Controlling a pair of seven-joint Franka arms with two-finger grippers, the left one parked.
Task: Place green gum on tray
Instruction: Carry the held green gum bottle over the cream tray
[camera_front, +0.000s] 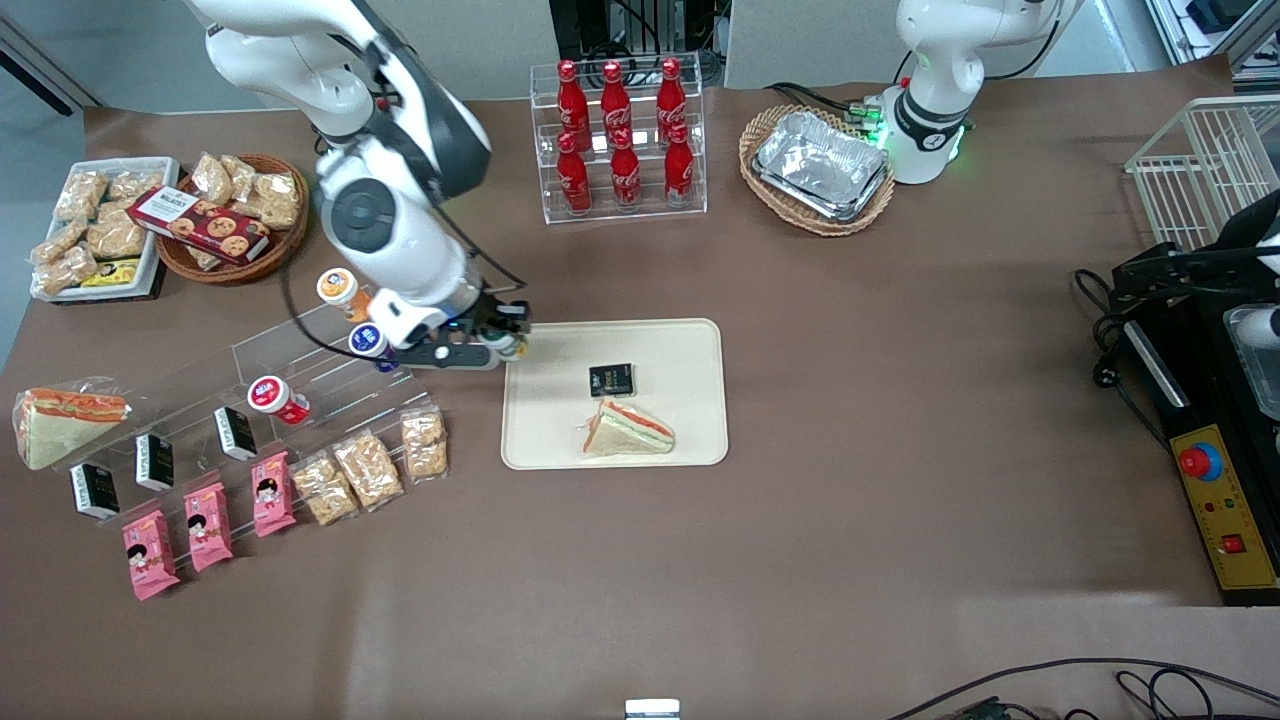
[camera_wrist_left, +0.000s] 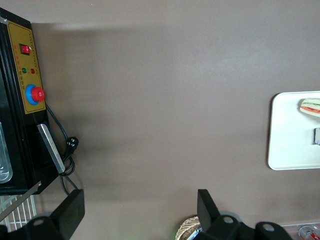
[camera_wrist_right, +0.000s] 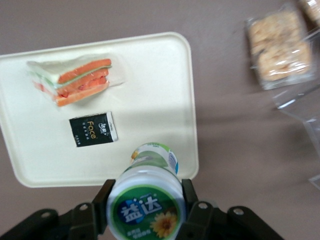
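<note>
Over the tray's corner: the gripper (camera_wrist_right: 146, 210) hangs above the rim of the tray (camera_wrist_right: 185, 105) at the working arm's end, fingers clamped on the green gum (camera_wrist_right: 146, 202).
Gum location: held in the air, just over the tray's edge, not yet resting on it.
On the tray: a wrapped sandwich (camera_wrist_right: 75, 80) and a small black packet (camera_wrist_right: 93, 129), both nearer the tray's middle than the gum.
Step in hand: carrying the gum in over the tray, I judge.
Next move: likely shift further over the tray, lower onto bare surface apart from the packet, then release.
Gum orientation: long axis runs along the wrist camera's line of sight, lid facing that camera, base toward the tray.
</note>
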